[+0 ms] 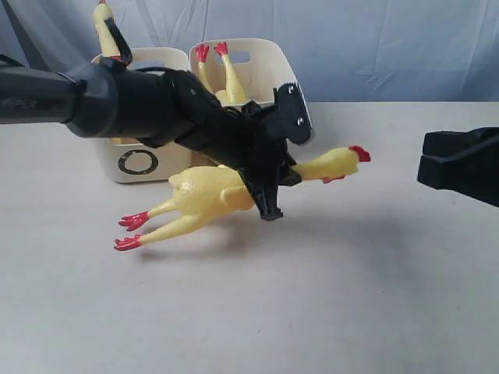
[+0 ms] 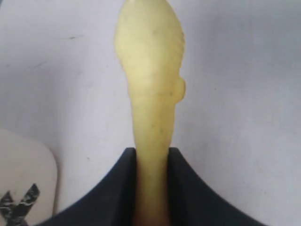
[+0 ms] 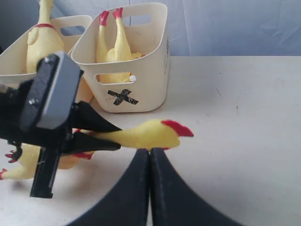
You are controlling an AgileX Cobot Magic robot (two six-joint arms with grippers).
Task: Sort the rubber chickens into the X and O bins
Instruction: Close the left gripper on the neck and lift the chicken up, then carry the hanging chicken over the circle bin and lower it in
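Note:
One rubber chicken [image 1: 207,195] stretches across the white table in front of the bins, red feet to the left, head to the right. My left gripper [image 1: 277,185] is shut on its neck; in the left wrist view both jaws of the gripper [image 2: 152,157] press against the yellow neck [image 2: 150,94]. A second chicken [image 1: 224,76] stands feet-up in the X bin [image 3: 148,70]. A third [image 3: 42,40] stands in the O bin [image 1: 160,167]. At the right my right gripper [image 1: 425,160] hovers shut and holds nothing, its tips [image 3: 150,153] near the held chicken's head [image 3: 155,134].
The two cream bins stand side by side at the back of the table, against a blue backdrop. A corner of the X bin [image 2: 28,174] shows beside my left gripper. Bare tabletop [image 1: 351,296] stretches to the front and the right.

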